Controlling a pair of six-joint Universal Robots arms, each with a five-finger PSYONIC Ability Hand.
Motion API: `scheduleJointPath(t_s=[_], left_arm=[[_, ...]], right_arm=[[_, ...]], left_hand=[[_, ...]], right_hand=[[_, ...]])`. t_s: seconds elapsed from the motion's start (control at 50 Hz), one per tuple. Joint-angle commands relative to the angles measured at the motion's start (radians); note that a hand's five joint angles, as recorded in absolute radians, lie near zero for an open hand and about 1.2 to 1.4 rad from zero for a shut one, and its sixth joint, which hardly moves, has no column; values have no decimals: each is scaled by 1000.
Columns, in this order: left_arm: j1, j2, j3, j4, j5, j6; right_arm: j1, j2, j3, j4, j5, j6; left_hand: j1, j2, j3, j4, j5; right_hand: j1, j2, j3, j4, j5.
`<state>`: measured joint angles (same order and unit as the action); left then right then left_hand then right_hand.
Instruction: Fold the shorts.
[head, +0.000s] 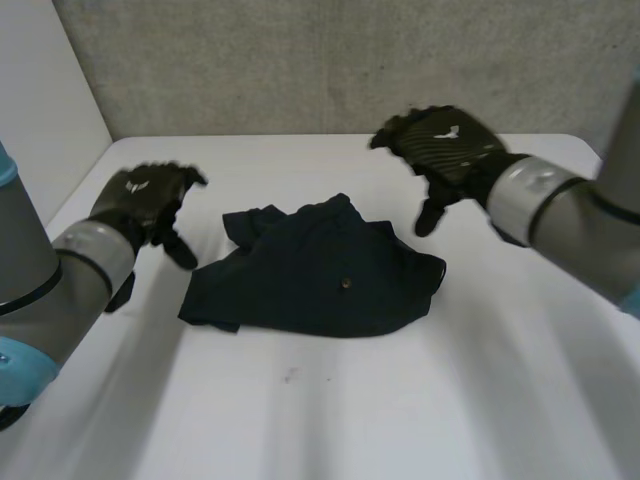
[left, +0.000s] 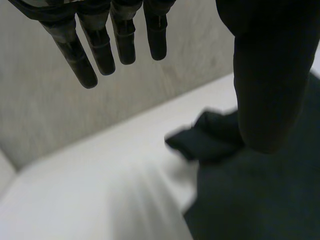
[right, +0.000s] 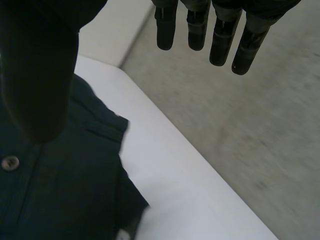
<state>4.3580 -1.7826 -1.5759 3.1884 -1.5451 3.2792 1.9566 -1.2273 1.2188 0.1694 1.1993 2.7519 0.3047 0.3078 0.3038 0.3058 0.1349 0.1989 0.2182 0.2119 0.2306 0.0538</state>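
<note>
Dark navy shorts (head: 315, 272) lie bunched and partly folded in the middle of the white table (head: 400, 400), a small button showing on top. My left hand (head: 150, 200) hovers above the table just left of the shorts, open and empty; in its wrist view its straight fingers (left: 100, 45) hang clear of the shorts (left: 260, 195). My right hand (head: 440, 145) hovers above the shorts' far right corner, open and empty. In the right wrist view its fingers (right: 200, 30) are spread, with the shorts (right: 55, 180) and button below the thumb.
A grey wall (head: 330, 60) stands behind the table's far edge. A white panel (head: 45, 110) closes the left side. Bare table lies in front of the shorts and to both sides.
</note>
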Motion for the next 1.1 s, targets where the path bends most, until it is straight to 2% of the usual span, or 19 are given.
scheduleJointPath(t_s=[0.02, 0.18, 0.28, 0.36, 0.44, 0.46, 0.52, 0.58, 0.6, 0.62, 0.66, 0.82, 0.88, 0.92, 0.98, 1.1], left_arm=[[74, -43, -111, -56, 5, -118], [63, -115, -164, -48, 3, -118], [64, -162, -156, 2, 3, -116], [64, -192, -141, 60, 5, -112], [61, -239, -116, 108, 16, -110], [60, -265, -99, 117, 23, -110], [45, -291, -76, 119, 34, -110], [15, -310, -44, 122, 37, -108], [5, -308, -30, 122, 37, -108], [0, -305, -24, 123, 36, -107], [-5, -296, -10, 123, 34, -99], [-40, -206, 68, 125, 33, 57], [-84, -100, 94, 130, 37, 111], [-115, -14, 122, 134, 36, 131], [-130, 90, 148, 136, 39, 140], [-136, 154, 184, 44, 40, 145]], right_arm=[[120, 274, -209, -103, -70, -57], [149, 495, -369, -136, -122, -54], [157, 586, -449, -134, -124, -51], [157, 627, -502, -131, -121, -49], [157, 632, -518, -133, -115, -46], [157, 626, -518, -133, -107, -46], [157, 612, -509, -133, -80, -47], [156, 562, -498, -131, -18, -51], [157, 525, -480, -130, 12, -61], [157, 502, -466, -128, 28, -66], [154, 450, -432, -128, 49, -71], [127, 109, -219, -126, 82, -92], [110, -3, -157, -111, 104, -107], [88, -79, -122, -81, 149, -133], [70, -168, -88, 11, 210, -201], [68, -221, -47, 238, 246, -343]], left_hand=[[88, 85, 89, 87, 83], [103, 99, 103, 101, 98], [141, 138, 142, 140, 136], [211, 208, 212, 210, 206], [243, 240, 244, 242, 239], [264, 261, 265, 263, 259], [328, 325, 329, 327, 324], [592, 589, 593, 591, 587], [820, 816, 820, 818, 815], [938, 935, 939, 937, 933], [1091, 1088, 1092, 1090, 1086], [1092, 1088, 1092, 1090, 1087], [1092, 1088, 1092, 1090, 1087], [1092, 1088, 1092, 1090, 1087], [1092, 1088, 1092, 1090, 1087], [1092, 1088, 1092, 1090, 1087]], right_hand=[[-24, -44, -37, -56, -54], [-2, -22, -15, -34, -32], [118, 98, 105, 86, 88], [382, 362, 369, 350, 352], [898, 878, 885, 866, 868], [1187, 1167, 1174, 1155, 1157], [1197, 1178, 1184, 1166, 1168], [1197, 1178, 1184, 1166, 1168], [1197, 1178, 1184, 1166, 1168], [1197, 1178, 1184, 1166, 1168], [1197, 1178, 1184, 1166, 1168], [1197, 1178, 1184, 1166, 1168], [1197, 1178, 1184, 1166, 1168], [1197, 1178, 1184, 1166, 1168], [1197, 1178, 1184, 1166, 1168], [1197, 1178, 1184, 1166, 1168]])
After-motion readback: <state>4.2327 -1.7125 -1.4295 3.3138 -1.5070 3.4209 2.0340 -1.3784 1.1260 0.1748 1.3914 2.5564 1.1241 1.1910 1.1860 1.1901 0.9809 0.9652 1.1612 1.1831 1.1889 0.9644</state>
